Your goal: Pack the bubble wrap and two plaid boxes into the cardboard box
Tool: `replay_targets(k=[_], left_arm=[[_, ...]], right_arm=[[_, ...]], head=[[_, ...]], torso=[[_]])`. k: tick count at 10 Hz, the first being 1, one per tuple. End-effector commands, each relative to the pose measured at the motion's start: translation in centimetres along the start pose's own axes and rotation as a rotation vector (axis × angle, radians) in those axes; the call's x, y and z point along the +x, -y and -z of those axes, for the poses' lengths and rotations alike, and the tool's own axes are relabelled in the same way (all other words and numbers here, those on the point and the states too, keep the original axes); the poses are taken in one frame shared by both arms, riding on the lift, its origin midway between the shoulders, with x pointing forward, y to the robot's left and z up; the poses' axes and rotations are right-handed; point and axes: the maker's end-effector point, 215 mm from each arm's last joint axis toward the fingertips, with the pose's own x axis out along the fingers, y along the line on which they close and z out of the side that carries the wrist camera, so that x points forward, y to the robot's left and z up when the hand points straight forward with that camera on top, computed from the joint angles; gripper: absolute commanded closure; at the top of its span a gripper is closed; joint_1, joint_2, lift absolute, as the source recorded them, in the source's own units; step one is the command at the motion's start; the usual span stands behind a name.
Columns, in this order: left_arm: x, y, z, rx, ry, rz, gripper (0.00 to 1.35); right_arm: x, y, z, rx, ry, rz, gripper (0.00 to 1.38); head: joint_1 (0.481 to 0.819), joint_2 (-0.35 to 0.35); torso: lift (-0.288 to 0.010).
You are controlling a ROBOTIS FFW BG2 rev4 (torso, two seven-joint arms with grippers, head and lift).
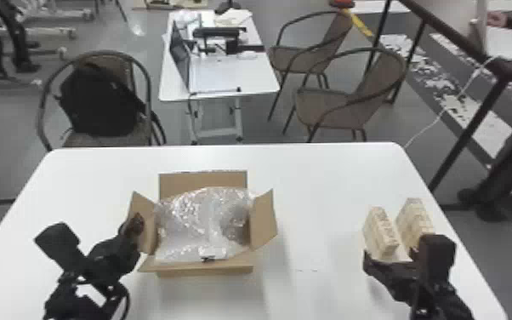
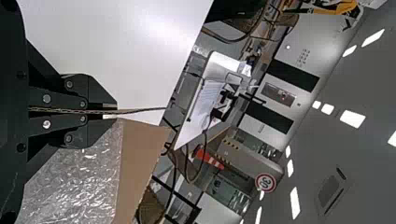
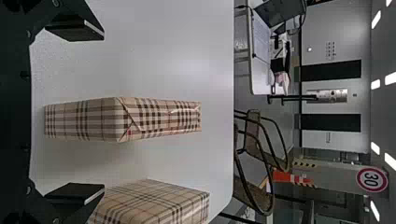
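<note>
Clear bubble wrap (image 1: 202, 217) sits in the cardboard box (image 1: 206, 270), one flap (image 1: 148, 208) pinched by my left gripper (image 2: 116, 112); two plaid boxes (image 1: 380, 234) await packing on the surface (image 1: 323, 178) before my spread right gripper (image 3: 103, 112).

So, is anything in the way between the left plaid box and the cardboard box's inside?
Yes: the raised right flap of the cardboard box stands on that side, and bubble wrap fills the opening.
</note>
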Motion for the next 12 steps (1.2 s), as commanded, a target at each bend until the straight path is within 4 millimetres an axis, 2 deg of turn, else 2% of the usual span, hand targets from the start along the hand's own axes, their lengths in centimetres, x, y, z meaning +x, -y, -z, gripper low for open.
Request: replay_targets(k=[1,3,6,7,8,9,10,11,12], left_arm=[[0.2,0.3,-0.1,-0.003,0.004,0.004,1.21],[0.2,0.4,-0.1,-0.004,0.002,0.005,1.21],[0.3,0.5,0.1,-0.005,-0.001,0.008,1.21],[0.4,0.7,0.0,-0.004,0.001,0.010,1.21],[0.3,0.5,0.0,-0.005,0.001,0.007,1.21],[0.2,0.4,0.0,-0.005,0.001,0.005,1.21],[0.2,0.4,0.0,-0.005,0.001,0.006,1.21],[0.2,0.4,0.1,-0.005,0.000,0.006,1.21],[0.2,0.5,0.0,-0.004,0.001,0.008,1.21]], right_arm=[[1.2,0.0,0.0,-0.004,-0.012,-0.004,0.15],[2.8,-0.2,-0.3,-0.015,-0.023,-0.007,0.15],[4.4,-1.7,0.3,-0.015,-0.049,-0.024,0.18],[4.5,-1.9,0.9,-0.008,-0.063,-0.027,0.32],[4.5,-2.0,1.1,-0.006,-0.068,-0.028,0.64],[4.3,-1.9,1.3,0.007,-0.068,-0.022,0.78],[4.2,-1.7,1.5,0.016,-0.069,-0.015,0.80],[4.1,-1.7,1.4,0.014,-0.068,-0.014,0.93],[4.0,-1.7,1.3,0.014,-0.065,-0.013,0.95]], head=[[0.695,-0.014],[0.695,-0.014],[0.695,-0.007],[0.695,0.000],[0.695,0.002],[0.695,0.003],[0.695,0.005],[0.695,0.004],[0.695,0.003]], torso=[[-0.014],[-0.014],[-0.014],[-0.014],[-0.014],[-0.014],[-0.014],[-0.014],[-0.014]])
